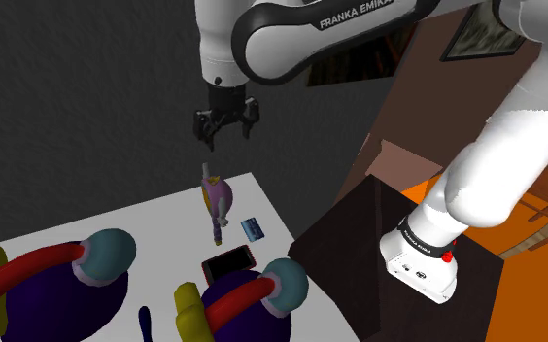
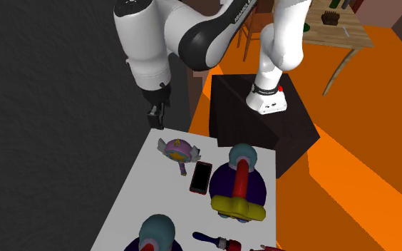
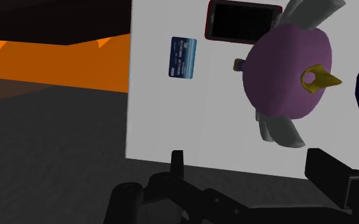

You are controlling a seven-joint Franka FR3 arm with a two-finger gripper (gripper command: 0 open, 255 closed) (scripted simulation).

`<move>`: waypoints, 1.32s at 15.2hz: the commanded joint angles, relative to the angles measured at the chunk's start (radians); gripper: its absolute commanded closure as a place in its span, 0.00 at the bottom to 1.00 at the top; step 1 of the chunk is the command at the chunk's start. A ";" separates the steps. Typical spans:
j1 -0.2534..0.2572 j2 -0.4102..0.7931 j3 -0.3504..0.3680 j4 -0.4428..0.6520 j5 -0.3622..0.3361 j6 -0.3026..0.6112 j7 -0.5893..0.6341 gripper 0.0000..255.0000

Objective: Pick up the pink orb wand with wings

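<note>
The wand (image 1: 220, 197) has a pinkish-purple orb, grey wings and a gold tip. It lies on the white table (image 1: 155, 222) near its far edge. In the second exterior view the wand (image 2: 178, 150) lies beside a red-cased phone (image 2: 201, 177). My black gripper (image 1: 228, 132) hangs open in the air above the wand and touches nothing. From the second exterior view the gripper (image 2: 154, 117) sits just past the table's far edge. In the wrist view the orb (image 3: 285, 73) lies ahead of the open gripper (image 3: 254, 173), closer to one finger (image 3: 330, 174).
A blue card (image 1: 253, 228) and the phone (image 1: 228, 262) lie near the wand. Two dark purple toys (image 1: 248, 301) with red bars and teal balls take up the table's near part. A dark box stand (image 1: 398, 262) adjoins the table; orange floor lies beyond.
</note>
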 commanded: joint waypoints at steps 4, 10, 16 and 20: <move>0.071 0.209 0.016 0.168 -0.097 -0.008 0.127 0.00; 0.079 0.242 0.006 0.127 -0.120 0.061 0.144 0.00; 0.080 0.249 0.004 0.115 -0.126 0.079 0.149 1.00; 0.080 0.249 0.004 0.115 -0.126 0.079 0.149 1.00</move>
